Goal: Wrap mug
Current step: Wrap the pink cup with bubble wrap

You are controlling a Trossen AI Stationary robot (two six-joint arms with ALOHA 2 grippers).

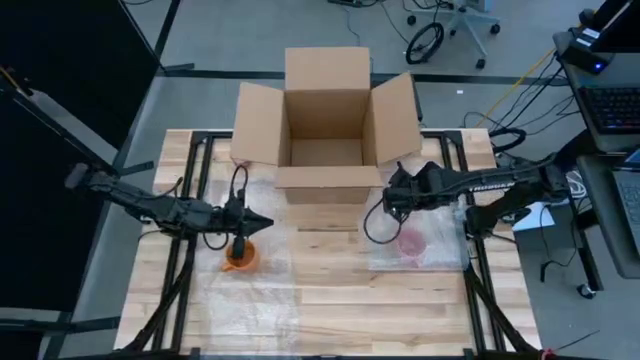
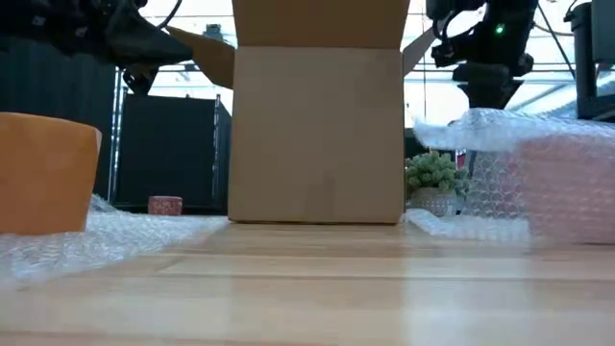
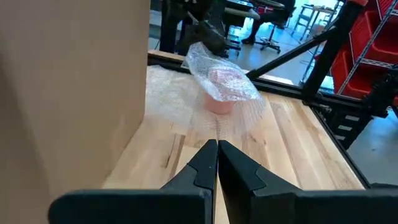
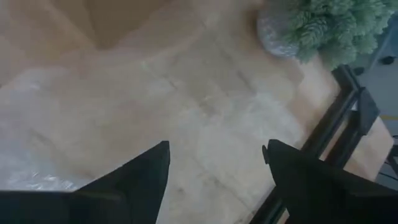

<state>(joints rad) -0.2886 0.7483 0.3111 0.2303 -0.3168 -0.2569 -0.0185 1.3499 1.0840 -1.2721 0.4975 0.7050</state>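
Bubble wrap (image 1: 425, 250) veiling pink mug (image 1: 411, 241), left end effector (image 1: 268, 222) closed, right end effector (image 1: 388, 196) wide

The left gripper (image 1: 262, 222) reaches in from the left, its jaws pressed together. The right gripper (image 1: 388, 196) stretches in from the right, jaws spread wide.

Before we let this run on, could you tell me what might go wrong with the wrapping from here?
The bubble wrap lies only loosely over the pink mug, so it may spring open.

The right gripper is open and holds nothing, so the sheet could slide.

The left gripper, shut, hovers by the orange mug and might knock it.
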